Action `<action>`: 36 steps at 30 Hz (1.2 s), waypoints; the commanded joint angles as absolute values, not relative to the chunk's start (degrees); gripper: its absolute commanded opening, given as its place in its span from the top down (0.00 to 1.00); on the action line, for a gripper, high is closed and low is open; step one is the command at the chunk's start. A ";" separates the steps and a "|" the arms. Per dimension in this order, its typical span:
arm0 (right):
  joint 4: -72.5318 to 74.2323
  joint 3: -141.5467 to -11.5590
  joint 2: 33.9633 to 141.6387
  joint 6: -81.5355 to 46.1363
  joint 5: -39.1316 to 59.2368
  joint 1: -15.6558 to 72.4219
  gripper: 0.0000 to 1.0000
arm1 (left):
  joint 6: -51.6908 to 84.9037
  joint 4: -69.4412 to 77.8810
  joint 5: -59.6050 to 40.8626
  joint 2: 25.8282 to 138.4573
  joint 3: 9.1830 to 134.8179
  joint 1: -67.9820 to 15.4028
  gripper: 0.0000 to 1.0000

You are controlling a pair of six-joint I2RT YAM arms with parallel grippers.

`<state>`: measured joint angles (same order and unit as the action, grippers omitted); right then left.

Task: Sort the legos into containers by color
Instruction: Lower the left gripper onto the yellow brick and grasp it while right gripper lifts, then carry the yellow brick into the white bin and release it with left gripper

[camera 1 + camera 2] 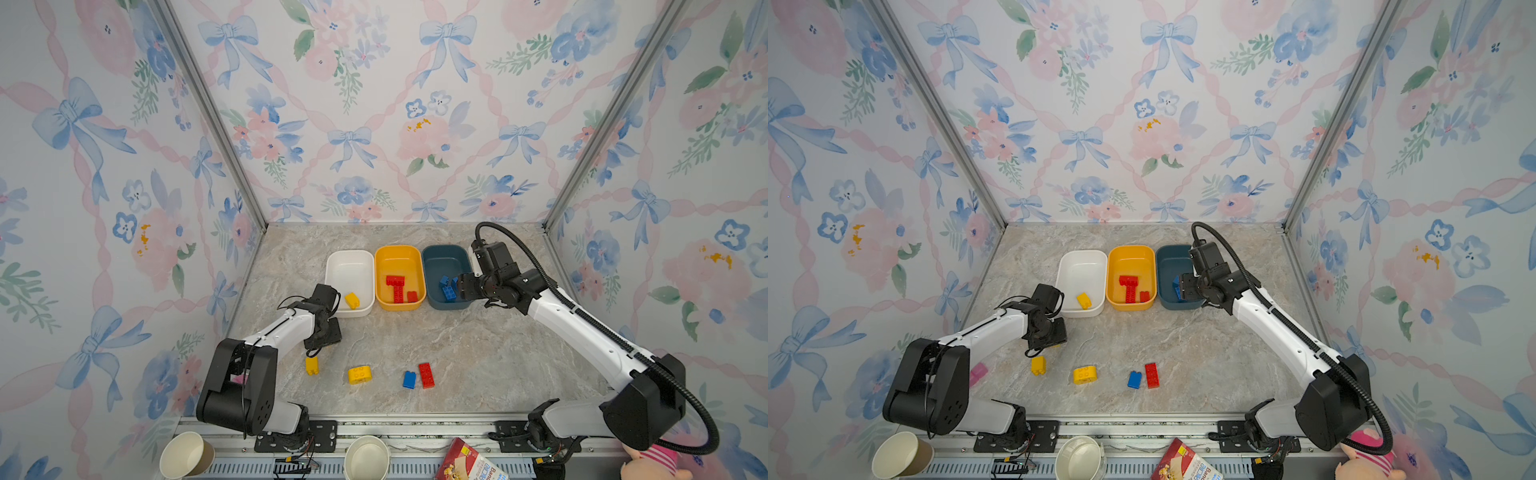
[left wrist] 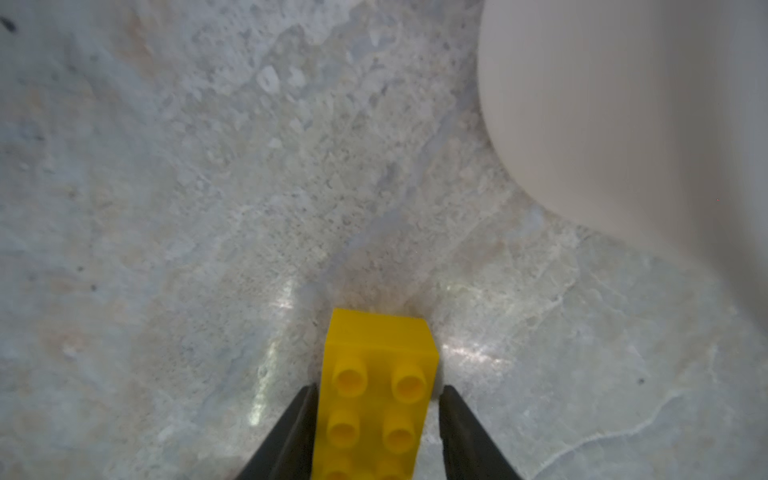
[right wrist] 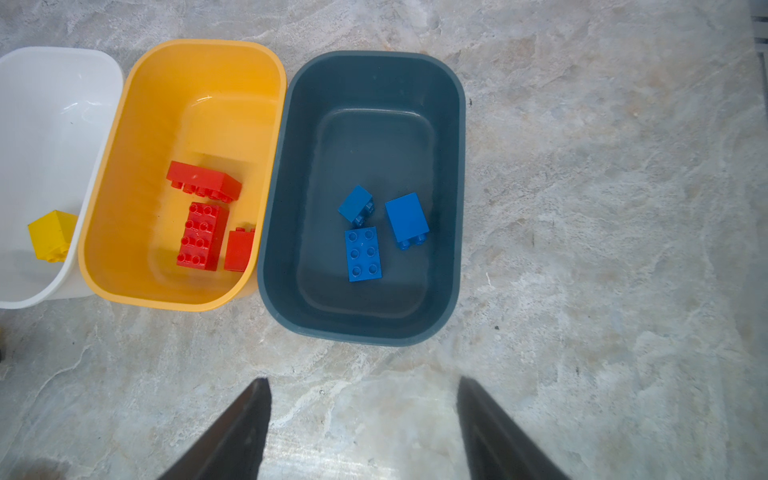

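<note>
Slipping is the risk: the yellow brick (image 2: 374, 340) could be twisted out if the left gripper (image 2: 377, 390) is raised early, since a sliver of gap is seen at one finger (image 2: 457, 428) and a firm pinch cannot be confirmed. The brick is laid on the marble tabletop (image 2: 166, 208) near the white tub (image 1: 350, 252), studs up, long axis along the fingers. The right gripper (image 3: 363, 382) is spread, empty.

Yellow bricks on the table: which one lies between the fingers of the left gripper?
The yellow brick nearest the white tub: the left gripper has a finger on each side of it. The rounded yellow brick lies apart, with nothing touching it.
</note>
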<state>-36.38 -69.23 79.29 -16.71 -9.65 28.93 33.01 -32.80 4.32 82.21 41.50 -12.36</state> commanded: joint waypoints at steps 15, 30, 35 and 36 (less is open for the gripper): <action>-37.26 -67.15 77.61 -18.90 -9.32 28.98 0.26 | 36.58 -33.62 5.01 73.04 39.70 -13.01 0.75; -36.68 -66.02 77.44 -20.72 -5.91 29.12 0.23 | 38.93 -34.72 11.64 63.33 45.64 -16.32 0.78; -35.64 -63.79 76.63 -22.03 -4.03 29.09 0.19 | 37.17 -34.33 13.30 65.40 50.65 -18.67 0.77; -35.40 -63.15 76.40 -22.36 -3.66 29.09 0.18 | 36.83 -34.28 13.43 66.48 51.63 -18.97 0.77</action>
<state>-36.12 -64.77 78.39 -20.84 -5.48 28.93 38.00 -34.33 11.35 64.79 49.23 -18.22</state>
